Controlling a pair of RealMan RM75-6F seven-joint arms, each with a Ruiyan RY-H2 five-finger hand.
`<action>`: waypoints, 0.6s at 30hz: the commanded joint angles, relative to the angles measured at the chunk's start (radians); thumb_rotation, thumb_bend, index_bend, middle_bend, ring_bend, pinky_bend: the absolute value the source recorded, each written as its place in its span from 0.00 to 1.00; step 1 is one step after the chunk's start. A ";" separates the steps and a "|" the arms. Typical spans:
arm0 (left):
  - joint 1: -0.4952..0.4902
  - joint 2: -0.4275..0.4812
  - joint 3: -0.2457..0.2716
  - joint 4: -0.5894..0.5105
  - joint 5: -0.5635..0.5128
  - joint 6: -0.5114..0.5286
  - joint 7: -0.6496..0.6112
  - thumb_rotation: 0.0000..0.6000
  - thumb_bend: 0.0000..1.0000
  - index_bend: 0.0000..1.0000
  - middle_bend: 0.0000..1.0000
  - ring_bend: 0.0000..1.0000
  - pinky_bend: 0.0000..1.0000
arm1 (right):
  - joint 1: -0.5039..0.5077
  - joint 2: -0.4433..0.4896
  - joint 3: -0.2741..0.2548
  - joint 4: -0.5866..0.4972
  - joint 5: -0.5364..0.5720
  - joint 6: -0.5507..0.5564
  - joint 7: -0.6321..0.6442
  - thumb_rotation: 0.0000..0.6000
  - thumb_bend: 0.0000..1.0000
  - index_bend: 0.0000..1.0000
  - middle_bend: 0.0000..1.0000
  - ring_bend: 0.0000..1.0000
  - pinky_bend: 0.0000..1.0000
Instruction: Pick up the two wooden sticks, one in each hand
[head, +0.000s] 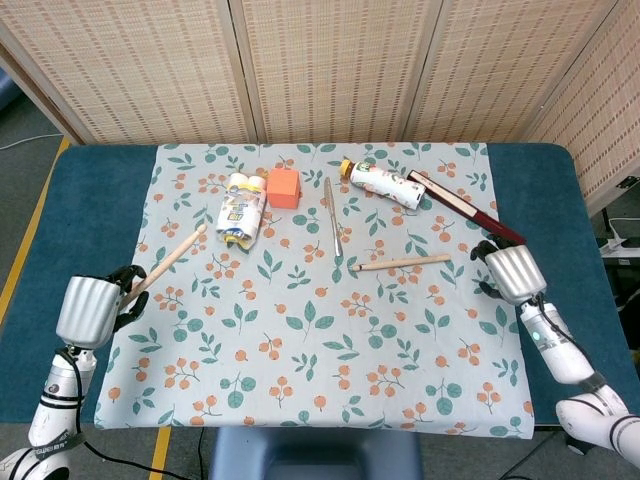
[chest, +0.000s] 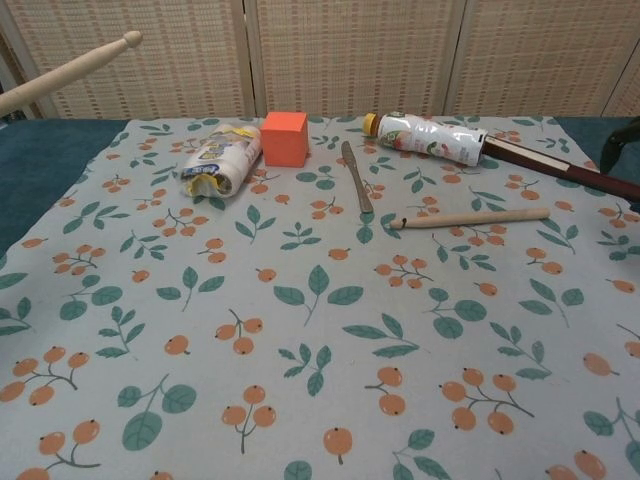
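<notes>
My left hand (head: 92, 308) grips one wooden stick (head: 166, 262) at the table's left edge, lifted off the cloth and slanting up to the right. In the chest view that stick (chest: 70, 72) crosses the top left corner; the hand itself is out of that frame. The second wooden stick (head: 401, 263) lies flat on the cloth right of centre (chest: 470, 218). My right hand (head: 510, 270) hovers just right of that stick's far end, fingers pointing toward the back of the table, holding nothing. Only a dark sliver of the right hand (chest: 625, 140) shows at the chest view's right edge.
An orange cube (head: 284, 187), a crumpled packet (head: 240, 208), a metal knife (head: 332, 215), a printed bottle (head: 382, 183) and a dark red flat box (head: 465, 206) lie at the back of the leaf-patterned cloth (head: 320, 340).
</notes>
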 joint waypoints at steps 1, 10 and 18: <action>0.002 0.001 -0.001 -0.003 -0.001 0.000 0.000 1.00 0.36 0.70 0.86 0.99 1.00 | 0.076 -0.107 0.007 0.151 0.000 -0.048 0.045 1.00 0.15 0.43 0.34 0.27 0.41; 0.014 0.016 -0.001 -0.021 0.011 0.010 -0.006 1.00 0.36 0.70 0.86 0.99 1.00 | 0.150 -0.221 -0.009 0.323 0.004 -0.113 0.115 1.00 0.15 0.44 0.35 0.31 0.45; 0.021 0.020 0.001 -0.033 0.024 0.018 -0.006 1.00 0.36 0.70 0.86 0.99 1.00 | 0.200 -0.311 -0.022 0.435 0.006 -0.152 0.122 1.00 0.15 0.46 0.36 0.31 0.45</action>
